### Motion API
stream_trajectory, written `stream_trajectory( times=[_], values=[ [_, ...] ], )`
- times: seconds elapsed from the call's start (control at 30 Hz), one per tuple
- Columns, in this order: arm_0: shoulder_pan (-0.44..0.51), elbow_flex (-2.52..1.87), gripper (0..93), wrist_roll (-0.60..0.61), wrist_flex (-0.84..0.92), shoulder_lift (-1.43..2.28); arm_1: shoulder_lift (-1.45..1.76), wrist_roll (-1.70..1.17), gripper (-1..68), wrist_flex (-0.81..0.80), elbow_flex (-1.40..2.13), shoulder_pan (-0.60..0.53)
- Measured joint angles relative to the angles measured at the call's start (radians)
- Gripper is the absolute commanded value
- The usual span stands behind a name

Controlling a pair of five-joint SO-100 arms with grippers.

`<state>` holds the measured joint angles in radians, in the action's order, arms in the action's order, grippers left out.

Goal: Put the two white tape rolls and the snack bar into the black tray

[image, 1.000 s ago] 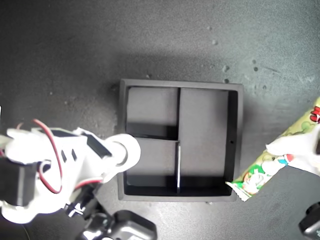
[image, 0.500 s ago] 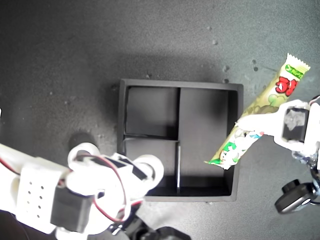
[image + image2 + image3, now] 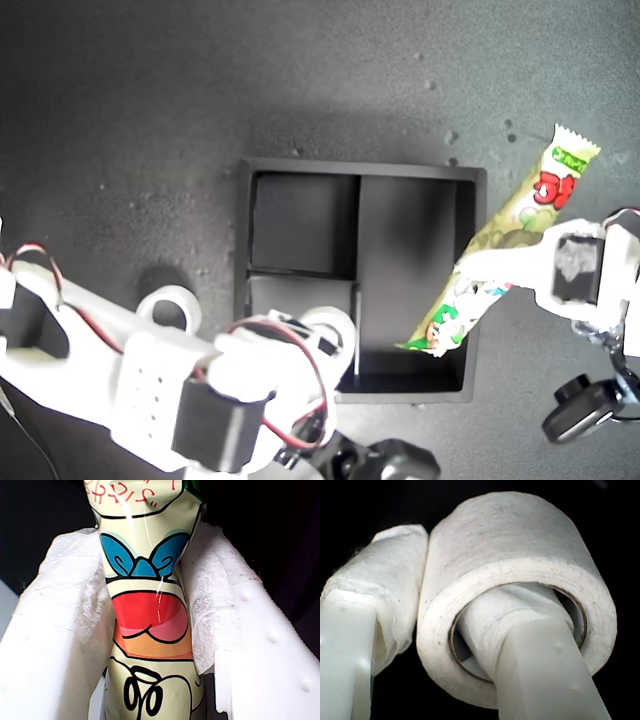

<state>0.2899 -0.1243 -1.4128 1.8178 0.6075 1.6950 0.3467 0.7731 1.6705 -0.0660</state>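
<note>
- Snack bar [image 3: 497, 263] slants over the black tray [image 3: 300, 171], pinched between the padded jaws of my first gripper [image 3: 480, 265]; its lower crimped end dips into the tray's long compartment, its upper end sticks out past the tray wall.
- My second gripper [image 3: 325, 335] clamps one white tape roll [image 3: 333, 328], one finger through its hole, above the tray's near small compartment.
- Second white tape roll [image 3: 169, 304] lies on the dark table [image 3: 120, 120], beside the tray.
</note>
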Motion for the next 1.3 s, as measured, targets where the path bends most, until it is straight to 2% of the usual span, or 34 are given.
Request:
stream_trajectory(
  times=[0.1, 0.27, 0.47, 0.57, 0.6, 0.7, 0.73, 0.93, 1.03, 1.13, 1.3],
  values=[
    [-0.002, -0.017, 0.6, -0.005, 0.000, 0.003, -0.035, 0.000, -0.5, 0.000, -0.005, -0.006],
    [-0.008, -0.038, 12.1, -0.014, 0.000, 0.006, -0.198, 0.000, -0.4, 0.029, -0.126, -0.029],
    [-0.002, -0.132, 14.4, -0.023, 0.000, 0.072, -0.511, 0.000, -0.4, 0.204, -0.482, -0.064],
    [0.000, -0.187, 14.7, -0.023, 0.000, 0.143, -0.543, 0.000, -0.2, 0.235, -0.538, -0.067],
    [0.000, -0.209, 14.7, -0.023, 0.000, 0.175, -0.546, 0.000, 1.5, 0.239, -0.541, -0.067],
    [-0.003, -0.341, 15.0, -0.025, 0.000, 0.321, -0.549, 0.000, 24.2, 0.256, -0.541, -0.071],
    [-0.012, -0.402, 15.2, -0.026, 0.000, 0.385, -0.551, 0.000, 27.1, 0.268, -0.541, -0.074],
    [-0.126, -0.882, 15.5, -0.120, 0.000, 0.861, -0.551, 0.000, 32.5, 0.407, -0.621, -0.097],
    [-0.140, -1.124, 15.4, -0.187, -0.051, 1.075, -0.551, 0.000, 34.5, 0.499, -0.701, -0.092],
    [-0.101, -1.335, 15.4, -0.262, -0.161, 1.210, -0.552, 0.000, 34.7, 0.626, -0.844, -0.092],
    [0.000, -1.578, 15.3, -0.391, -0.364, 1.269, -0.552, 0.000, 32.2, 0.871, -1.172, -0.011]
  ],
)
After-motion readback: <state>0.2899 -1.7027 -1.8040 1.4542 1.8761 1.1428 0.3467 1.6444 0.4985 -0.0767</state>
